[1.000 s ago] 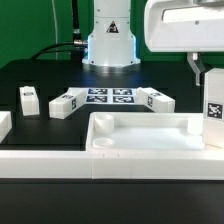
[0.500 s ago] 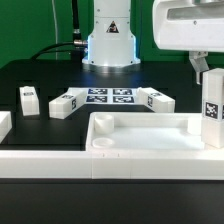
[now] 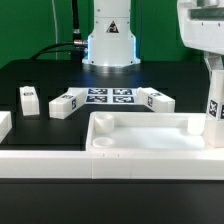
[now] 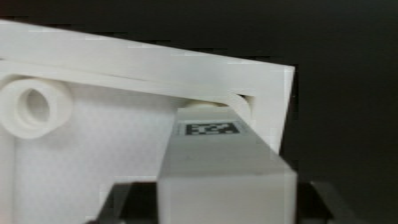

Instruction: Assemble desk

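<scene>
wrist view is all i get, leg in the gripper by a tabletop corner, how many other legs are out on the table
observer: three lie beyond the tabletop. From the exterior view's left: first leg, second leg, third leg.
operator: anything between them
observer: the marker board lies between the second leg and the third leg.
operator: which end am i at
observer: the held leg stands upright at the tabletop's end on the exterior view's right.
</scene>
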`<move>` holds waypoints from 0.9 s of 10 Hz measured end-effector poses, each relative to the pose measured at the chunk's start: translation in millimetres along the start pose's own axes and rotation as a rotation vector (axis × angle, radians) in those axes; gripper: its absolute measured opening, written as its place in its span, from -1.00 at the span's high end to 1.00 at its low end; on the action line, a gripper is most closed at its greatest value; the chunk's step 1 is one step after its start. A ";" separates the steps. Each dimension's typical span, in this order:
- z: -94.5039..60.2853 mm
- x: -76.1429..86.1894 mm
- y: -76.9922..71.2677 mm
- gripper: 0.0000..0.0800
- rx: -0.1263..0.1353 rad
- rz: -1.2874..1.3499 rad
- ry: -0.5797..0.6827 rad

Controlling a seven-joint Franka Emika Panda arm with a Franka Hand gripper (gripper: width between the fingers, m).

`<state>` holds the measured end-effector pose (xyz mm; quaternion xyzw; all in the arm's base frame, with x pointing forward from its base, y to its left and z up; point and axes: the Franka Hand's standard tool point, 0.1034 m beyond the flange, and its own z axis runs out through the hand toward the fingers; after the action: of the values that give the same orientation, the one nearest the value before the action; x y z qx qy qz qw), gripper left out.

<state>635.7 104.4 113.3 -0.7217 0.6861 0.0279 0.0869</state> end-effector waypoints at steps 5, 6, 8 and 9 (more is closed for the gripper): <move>1.9 -4.4 4.3 -0.57 -0.080 -0.245 0.014; 2.3 -4.3 0.4 -0.61 -0.071 -0.363 0.013; 2.8 -4.2 1.0 -0.62 -0.072 -0.494 0.008; 3.1 -4.1 1.1 -0.62 -0.073 -0.541 0.007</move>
<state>634.6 109.0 110.8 -0.8816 0.4670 0.0261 0.0629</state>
